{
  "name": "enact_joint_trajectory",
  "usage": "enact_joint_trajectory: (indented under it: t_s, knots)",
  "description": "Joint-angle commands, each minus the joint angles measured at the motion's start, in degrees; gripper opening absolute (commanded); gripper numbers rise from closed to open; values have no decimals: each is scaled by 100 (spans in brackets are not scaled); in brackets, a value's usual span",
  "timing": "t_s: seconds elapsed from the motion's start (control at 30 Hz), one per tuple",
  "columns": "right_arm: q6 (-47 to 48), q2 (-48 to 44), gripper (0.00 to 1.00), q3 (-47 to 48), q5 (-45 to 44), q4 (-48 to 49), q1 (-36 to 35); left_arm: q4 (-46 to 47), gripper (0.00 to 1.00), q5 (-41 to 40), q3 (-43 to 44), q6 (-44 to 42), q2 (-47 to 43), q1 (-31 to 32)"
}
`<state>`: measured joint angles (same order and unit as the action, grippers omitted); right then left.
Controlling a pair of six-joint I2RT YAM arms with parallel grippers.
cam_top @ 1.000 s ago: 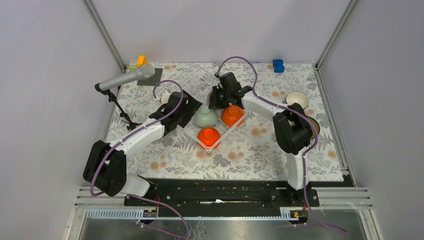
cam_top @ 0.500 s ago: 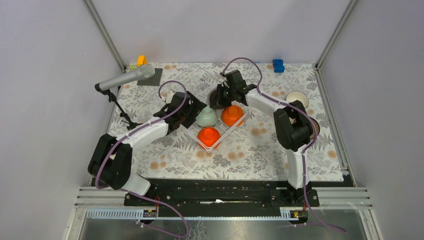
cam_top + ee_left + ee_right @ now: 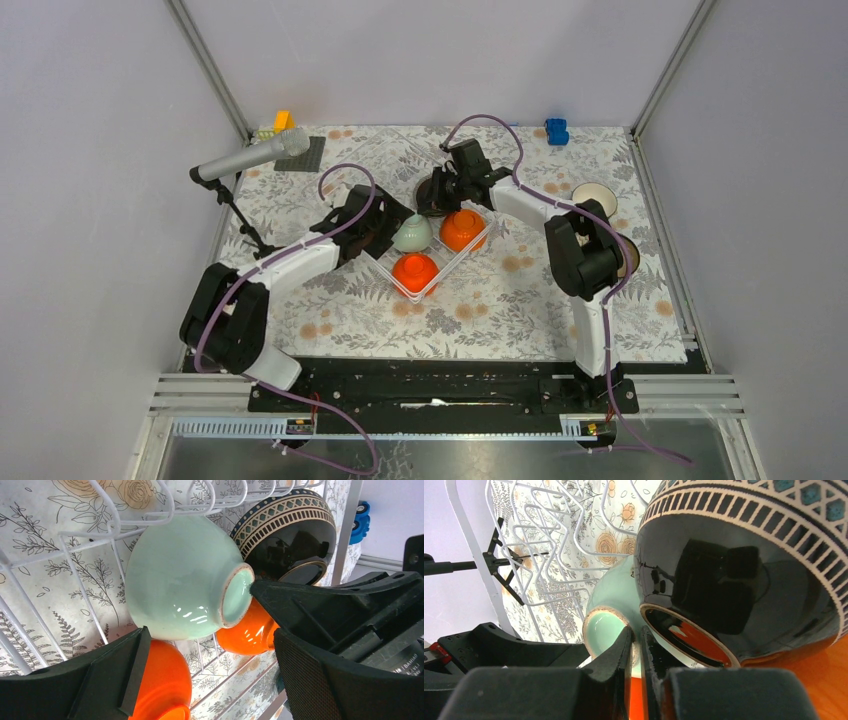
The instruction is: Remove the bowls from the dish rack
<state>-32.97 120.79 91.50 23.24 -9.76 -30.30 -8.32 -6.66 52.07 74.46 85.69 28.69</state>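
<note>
The white wire dish rack (image 3: 452, 263) holds a mint green bowl (image 3: 412, 233), two orange bowls (image 3: 464, 230) (image 3: 416, 270) and a dark teal patterned bowl (image 3: 436, 197), all bottom up or tilted. My left gripper (image 3: 388, 228) is open at the rack's left side. In the left wrist view (image 3: 197, 609) the jaws flank the mint bowl (image 3: 180, 580), and my right gripper's tip is at its foot ring. My right gripper (image 3: 446, 192) is shut with only a thin slit (image 3: 636, 635), just left of the dark teal bowl (image 3: 744, 580), nothing visibly clamped.
A cream bowl (image 3: 594, 197) and a dark brown bowl (image 3: 627, 256), partly hidden by the right arm, sit on the floral table at the right. A microphone on a stand (image 3: 252, 158), a dark mat (image 3: 303, 155), yellow blocks (image 3: 283, 121) and a blue block (image 3: 556, 131) stand at the back.
My left arm has lowered its open gripper slightly beside the mint bowl. My right gripper has shifted slightly beside the dark teal bowl.
</note>
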Motion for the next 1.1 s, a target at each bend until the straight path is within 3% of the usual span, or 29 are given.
enact_joint_trajectory:
  t_s: [0.0,0.57,0.73,0.93,1.07]
  knots:
    - [74,392,9,-1,-596,-206,76,-693,99,-193,192,239,231,-12]
    - [61,496,8,60,-619,-237,133,-1835,98,-699,873,676,777,46]
    - [55,537,8,75,-602,-237,152,-1837,98,-802,876,718,776,75]
    - [52,555,8,96,-567,-238,166,-1853,90,-764,879,685,840,76]
    - [52,538,8,79,-573,-237,167,-1934,92,-864,919,710,917,76]
